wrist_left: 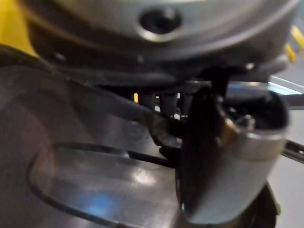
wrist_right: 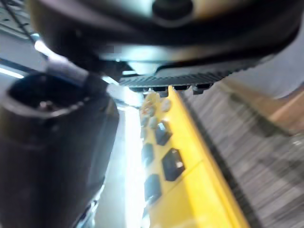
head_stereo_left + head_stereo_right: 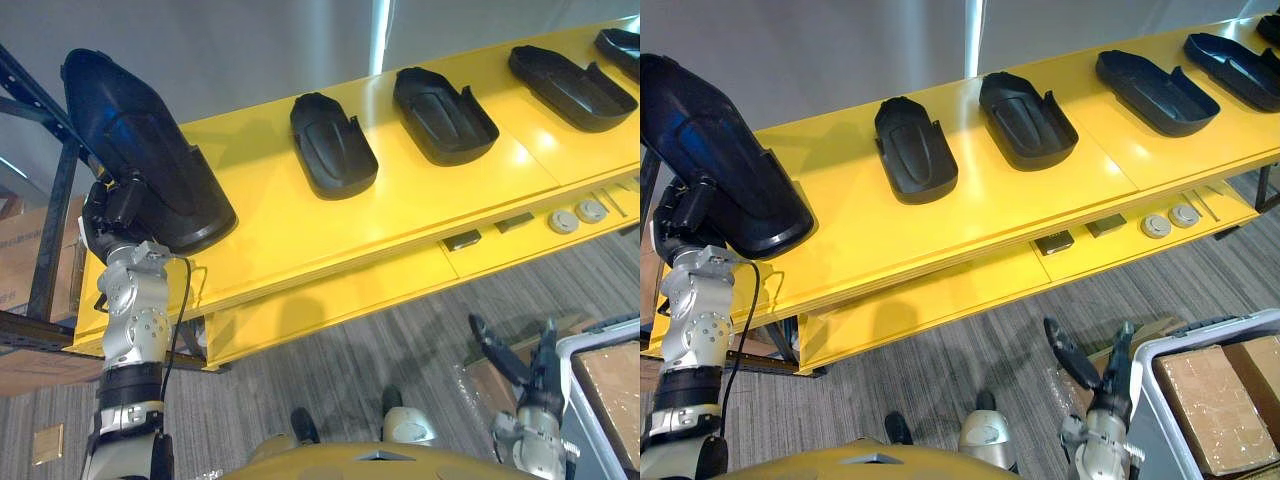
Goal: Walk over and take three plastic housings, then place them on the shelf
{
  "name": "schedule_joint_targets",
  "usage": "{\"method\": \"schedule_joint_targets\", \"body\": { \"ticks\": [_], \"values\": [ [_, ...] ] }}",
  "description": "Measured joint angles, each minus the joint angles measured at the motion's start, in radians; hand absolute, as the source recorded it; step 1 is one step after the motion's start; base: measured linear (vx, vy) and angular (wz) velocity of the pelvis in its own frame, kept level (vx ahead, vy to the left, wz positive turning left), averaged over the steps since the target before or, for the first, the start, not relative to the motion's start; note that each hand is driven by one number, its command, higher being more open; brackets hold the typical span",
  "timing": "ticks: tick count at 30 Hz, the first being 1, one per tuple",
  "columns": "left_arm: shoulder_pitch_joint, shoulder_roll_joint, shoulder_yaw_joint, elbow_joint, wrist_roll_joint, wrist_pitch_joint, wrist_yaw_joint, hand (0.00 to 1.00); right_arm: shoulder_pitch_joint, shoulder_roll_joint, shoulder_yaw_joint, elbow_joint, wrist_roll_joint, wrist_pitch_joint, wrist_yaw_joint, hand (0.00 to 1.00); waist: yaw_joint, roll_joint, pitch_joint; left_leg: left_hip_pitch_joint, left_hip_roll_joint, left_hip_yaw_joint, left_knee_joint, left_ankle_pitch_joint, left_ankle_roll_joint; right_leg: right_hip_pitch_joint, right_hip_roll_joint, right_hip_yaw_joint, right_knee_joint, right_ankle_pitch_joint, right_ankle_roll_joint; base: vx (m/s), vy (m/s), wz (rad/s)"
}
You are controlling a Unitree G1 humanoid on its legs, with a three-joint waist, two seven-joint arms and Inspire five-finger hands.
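left hand [image 3: 112,212] clamps the low end of a housing [image 3: 140,150], tilted above the shelf [image 3: 400,215] at its left end. Other housings [image 3: 332,145] lie along it. right hand [image 3: 540,385] hangs low, fingers spread, empty. The shell looks light, stiff and slick, so grip the rim wall.

At nine o'clock the left hand [image 3: 108,212] is plainly visible, clamping the black plastic housing [image 3: 140,150]. In the left wrist view that shell is a blur. At two o'clock the last housing [image 3: 622,45] on the yellow shelf [image 3: 260,240] is cut by the edge. The round parts [image 3: 565,222] at three o'clock are too small to identify. At five o'clock the grey crate [image 3: 1210,332] runs off frame.
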Motion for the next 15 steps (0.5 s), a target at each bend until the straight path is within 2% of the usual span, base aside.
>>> {"method": "schedule_joint_targets", "body": {
  "ticks": [4, 7, 10, 15],
  "values": [
    [-0.101, 0.070, 0.003, 0.106, -0.036, 0.044, -0.033, 0.00, -0.035, 0.000, -0.060, 0.132, 0.059, 0.069, -0.029, 1.00, -0.008, 0.014, 0.057, -0.014, 0.006, -0.003, 0.017, -0.010, -0.009, -0.032, -0.001, 0.007, 0.056, -0.024, -0.014, -0.11, -0.015, -0.02],
    [-0.137, 0.129, 0.002, 0.148, -0.062, 0.093, -0.086, 0.00, -0.032, 0.000, -0.071, 0.171, 0.059, 0.117, -0.027, 1.00, -0.012, 0.016, 0.070, -0.030, 0.011, -0.004, 0.016, -0.005, -0.009, -0.051, 0.001, 0.006, 0.069, -0.025, -0.015, -0.06, -0.015, 0.01],
    [-0.137, 0.158, 0.002, 0.182, -0.069, 0.151, -0.159, 0.00, -0.019, 0.003, -0.071, 0.195, 0.058, 0.136, 0.009, 1.00, -0.014, 0.016, 0.070, -0.022, 0.015, -0.006, 0.016, -0.005, -0.009, -0.049, 0.004, 0.006, 0.083, -0.026, -0.015, 0.00, 0.000, 0.00],
    [-0.149, 0.196, -0.026, 0.262, -0.065, 0.222, -0.241, 0.00, -0.031, 0.000, -0.053, 0.225, 0.057, 0.154, 0.151, 1.00, -0.010, 0.029, 0.083, -0.012, 0.014, -0.015, 0.017, 0.007, -0.005, -0.037, 0.002, -0.008, 0.083, -0.028, -0.019, 0.02, -0.009, 0.06]
  ]
}}
